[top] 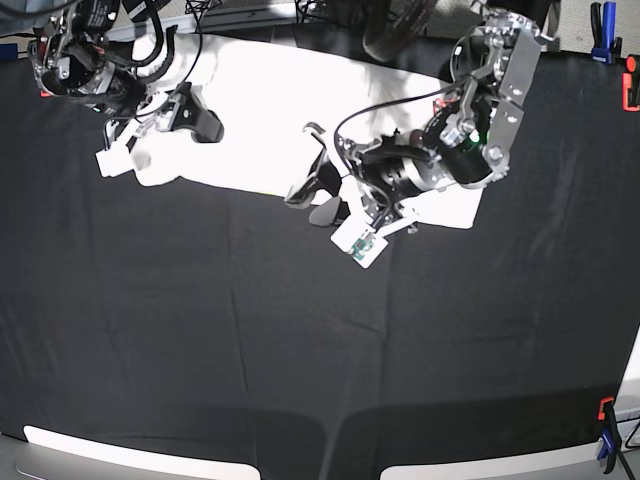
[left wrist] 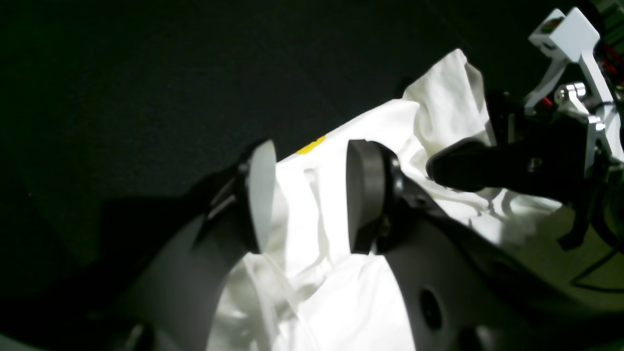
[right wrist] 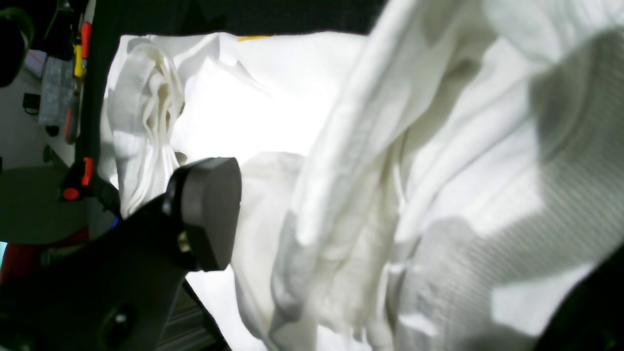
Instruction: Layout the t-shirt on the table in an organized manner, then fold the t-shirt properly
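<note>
Base view, running from its 9 o'clock side across to 3 o'clock: the right end effector [top: 196,116] sits at about 10 o'clock over the near-left part of the t-shirt [top: 262,112], its dark fingers spread wide apart. The white t-shirt lies along the far half of the table [top: 300,340], from roughly 10 o'clock to 2 o'clock, and its outline is uneven, with bunched cloth at both ends. Near the middle of the view, at the shirt's near edge, the left end effector [top: 315,190] points toward 9 o'clock with its arm reaching back to 2 o'clock. An orange clamp [top: 630,88] and a blue clamp [top: 606,20] sit on the table's edge at about 2 o'clock, and another clamp [top: 606,432] stands at 4 o'clock.

Left wrist view: the left end effector [left wrist: 304,192] has its two pads parted, and a rumpled ridge of white cloth runs up between them; whether the pads press on it cannot be told, since a gap shows at each side. A small yellow patch of print [left wrist: 311,145] shows just beyond the pads at 12 o'clock. At 3 o'clock the right end effector [left wrist: 453,168] reaches over the shirt.

Right wrist view: one dark pad [right wrist: 207,212] shows at 8 o'clock with nothing against it, and thick folds of the t-shirt [right wrist: 390,170] fill the picture from centre to 3 o'clock.
</note>
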Robot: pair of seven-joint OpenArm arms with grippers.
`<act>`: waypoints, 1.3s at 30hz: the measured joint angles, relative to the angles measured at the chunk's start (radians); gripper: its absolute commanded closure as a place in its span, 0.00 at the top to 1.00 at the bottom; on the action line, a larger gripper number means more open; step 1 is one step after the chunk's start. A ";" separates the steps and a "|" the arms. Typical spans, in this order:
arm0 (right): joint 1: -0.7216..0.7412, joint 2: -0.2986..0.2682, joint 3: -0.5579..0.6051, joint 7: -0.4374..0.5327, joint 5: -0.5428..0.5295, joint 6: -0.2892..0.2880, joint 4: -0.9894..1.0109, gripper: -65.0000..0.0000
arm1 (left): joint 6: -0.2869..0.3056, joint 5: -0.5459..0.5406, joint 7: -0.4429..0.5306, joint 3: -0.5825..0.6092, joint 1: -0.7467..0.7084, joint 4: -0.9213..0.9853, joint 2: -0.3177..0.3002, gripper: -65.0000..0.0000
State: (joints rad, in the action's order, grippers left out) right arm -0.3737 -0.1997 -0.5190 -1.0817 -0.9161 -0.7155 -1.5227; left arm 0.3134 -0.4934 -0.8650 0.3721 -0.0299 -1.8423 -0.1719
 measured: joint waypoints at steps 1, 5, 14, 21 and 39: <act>0.000 0.001 -0.008 0.000 0.000 0.000 0.000 0.72 | 0.000 0.000 0.000 0.000 0.000 0.000 0.000 0.34; -0.006 0.000 -0.029 -0.004 -0.001 0.000 0.000 0.72 | 0.000 0.000 0.000 0.000 0.000 0.000 0.000 0.34; -0.026 0.000 -0.034 -0.004 -0.025 0.000 -0.002 0.72 | 0.031 -0.170 -0.209 0.003 -0.056 -0.002 0.000 0.34; -0.037 -0.003 -0.034 -0.004 -0.039 0.000 -0.002 0.72 | 0.069 -0.168 -0.130 0.012 -0.146 -0.002 0.000 0.34; 0.104 0.000 -0.033 -0.062 0.090 0.016 0.012 0.00 | 0.069 -0.169 -0.130 0.012 -0.147 -0.002 0.000 0.34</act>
State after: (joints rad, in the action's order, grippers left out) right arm -0.2699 -0.1997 -0.5518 -1.1439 -0.8257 -0.6994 -1.5108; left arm 0.3824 -0.6621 -0.9947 0.3843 -0.1768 -1.8439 -0.1719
